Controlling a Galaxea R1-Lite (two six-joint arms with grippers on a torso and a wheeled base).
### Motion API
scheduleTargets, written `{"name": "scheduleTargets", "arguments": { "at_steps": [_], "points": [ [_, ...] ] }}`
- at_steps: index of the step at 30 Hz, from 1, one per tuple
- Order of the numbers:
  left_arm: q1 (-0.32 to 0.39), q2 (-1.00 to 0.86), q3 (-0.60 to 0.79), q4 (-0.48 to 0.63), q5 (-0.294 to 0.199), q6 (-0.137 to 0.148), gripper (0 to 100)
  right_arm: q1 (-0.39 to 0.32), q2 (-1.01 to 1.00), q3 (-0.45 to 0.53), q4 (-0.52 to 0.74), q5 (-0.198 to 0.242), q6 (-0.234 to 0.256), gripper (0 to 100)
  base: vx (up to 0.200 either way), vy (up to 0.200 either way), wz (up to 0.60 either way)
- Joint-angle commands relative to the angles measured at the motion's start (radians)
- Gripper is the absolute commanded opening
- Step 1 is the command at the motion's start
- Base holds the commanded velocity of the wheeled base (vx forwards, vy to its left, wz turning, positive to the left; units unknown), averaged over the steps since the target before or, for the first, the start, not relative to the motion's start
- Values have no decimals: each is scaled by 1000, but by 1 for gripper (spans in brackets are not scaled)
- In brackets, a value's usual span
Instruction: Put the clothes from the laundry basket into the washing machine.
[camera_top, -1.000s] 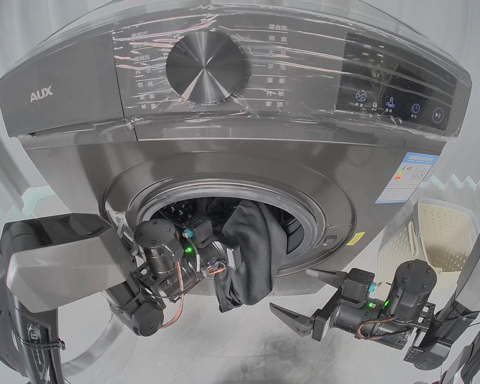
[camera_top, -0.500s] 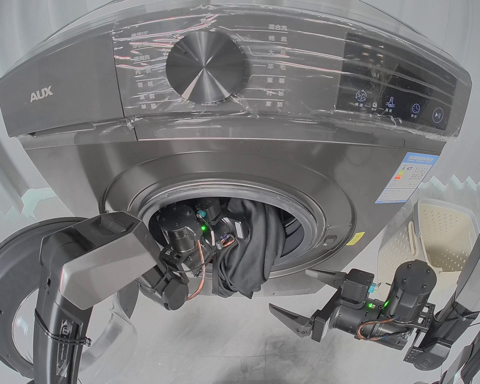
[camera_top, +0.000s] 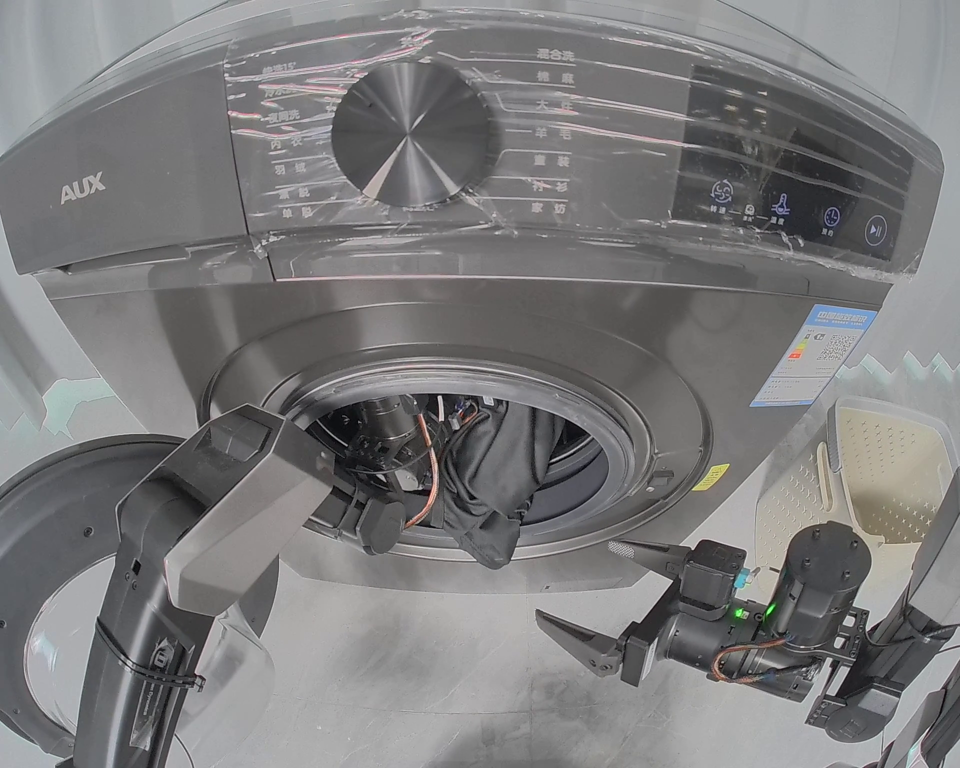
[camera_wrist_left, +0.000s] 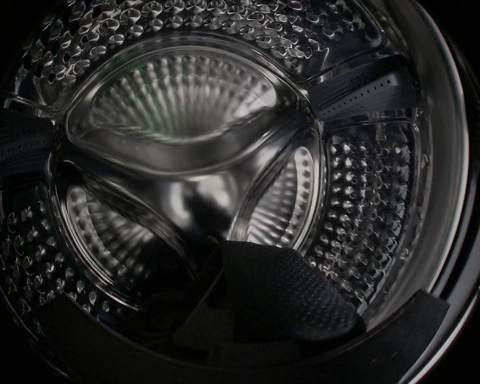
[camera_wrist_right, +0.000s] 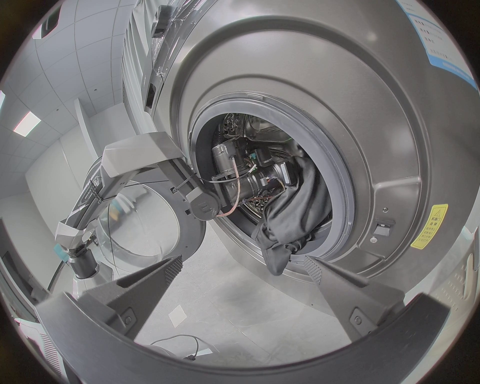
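Observation:
My left arm reaches through the washing machine's round opening (camera_top: 640, 440) into the drum (camera_wrist_left: 190, 100). A black garment (camera_top: 490, 470) is bunched beside that wrist, and its lower end hangs out over the door rim. In the left wrist view, dark textured cloth sits at my left gripper (camera_wrist_left: 260, 285), which is shut on it. The same garment (camera_wrist_right: 295, 215) drapes over the rim in the right wrist view. My right gripper (camera_top: 575, 582) hangs open and empty in front of the machine, low and right of the opening, fingers spread (camera_wrist_right: 241, 260).
The cream laundry basket (camera_top: 890, 470) stands at the right, beside the machine. The machine's door (camera_top: 40, 560) is swung open at the left, behind my left arm. Grey floor (camera_top: 450, 680) lies below the opening.
My left arm has pushed from outside the opening deep into the drum, taking the black garment with it; less cloth hangs outside now. The right arm has barely moved.

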Motion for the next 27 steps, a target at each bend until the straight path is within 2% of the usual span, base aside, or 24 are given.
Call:
{"name": "scheduleTargets", "arguments": {
  "at_steps": [1, 5, 6, 9, 11, 12, 13, 19, 23, 27],
  "points": [
    [8, 66, -123, 34, 38, -2, 0, 2, 4, 0, 0, 0, 0, 100, 0, 0, 0],
    [12, 60, -124, 37, 46, -9, 0, 2, 4, 0, -2, 0, 0, 100, 0, 0, 0],
    [12, 57, -118, 37, 47, -12, 100, 2, 5, 0, -2, 1, 0, 100, 0, 0, 0],
    [11, 51, -101, 39, 52, -23, 100, 2, 5, 0, 0, 0, 0, 100, 0, 0, 0],
    [2, 22, -60, 40, 52, -49, 100, 2, 5, 0, -2, 1, 0, 100, 0, 0, 0],
    [2, 19, -57, 40, 52, -51, 100, 2, 5, 0, 0, 1, 0, 100, 0, 0, 0],
    [-3, -29, 14, 56, 49, -66, 100, 2, 5, 0, 0, 1, 0, 100, 0, 0, 0],
    [-21, -171, 238, 163, -2, -69, 100, 2, 5, 0, -2, 1, 0, 100, 0, 0, 0],
    [-28, -254, 355, 257, -55, -68, 100, 2, 5, 0, 0, 1, 0, 100, 0, 0, 0],
    [-46, -282, 434, 280, -87, -65, 100, 2, 4, 0, 0, 1, 0, 100, 0, 0, 0]
  ]
}}
